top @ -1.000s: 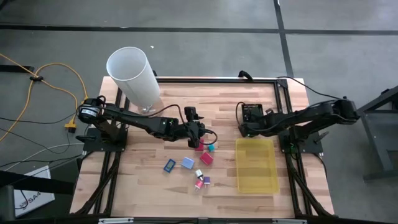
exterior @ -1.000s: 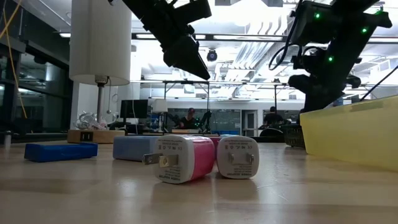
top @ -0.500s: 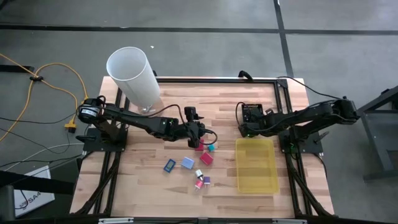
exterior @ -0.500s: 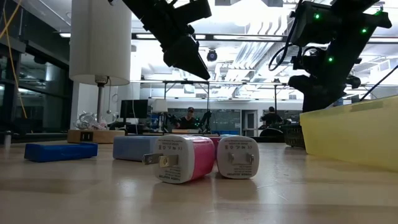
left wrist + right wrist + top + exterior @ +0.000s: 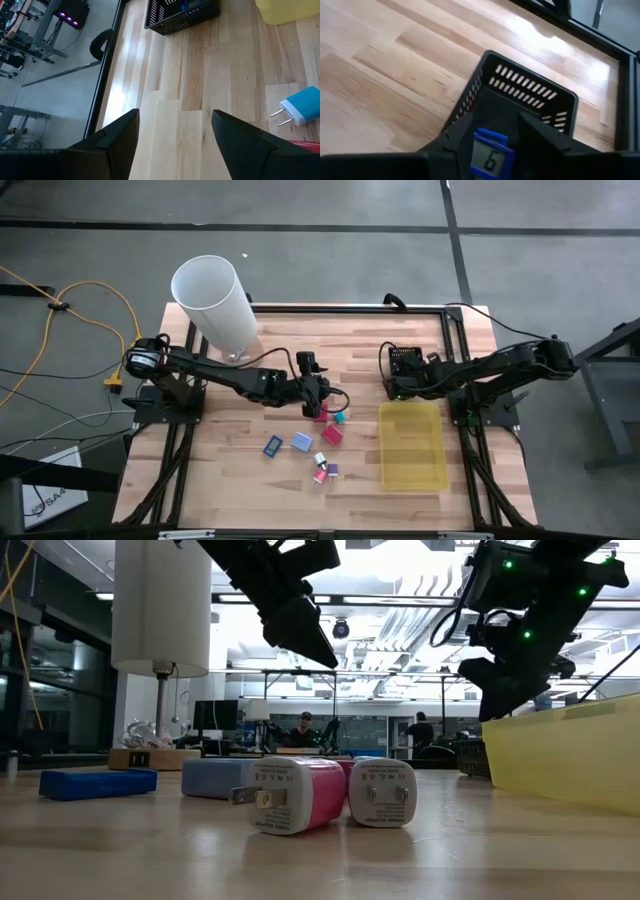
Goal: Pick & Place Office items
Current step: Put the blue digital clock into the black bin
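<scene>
Two dark arms are seen in the high view. The left gripper (image 5: pixel 320 392) is held at the frame's centre, just above the cluster of office items, and its fingers (image 5: pixel 120 131) are spread apart with nothing between them. The right gripper (image 5: pixel 393 383) is placed right of centre, over a black slotted basket (image 5: pixel 405 358); in the right wrist view a blue piece with a small display (image 5: pixel 489 156) is seen between its fingers (image 5: pixel 459 135), and whether it is gripped or let go cannot be told.

In the lower centre of the high view about seven small pieces are counted on the table (image 5: pixel 350 340): one dark blue block (image 5: pixel 272 446), one light blue block (image 5: pixel 302 442), two pink ones (image 5: pixel 331 436), one cyan plug (image 5: pixel 340 418), one white-and-pink charger (image 5: pixel 320 460) and one purple piece (image 5: pixel 333 470). One yellow tray (image 5: pixel 412 445) is lying at lower right, apart from them. One white cylinder (image 5: pixel 214 307) is standing at upper left
</scene>
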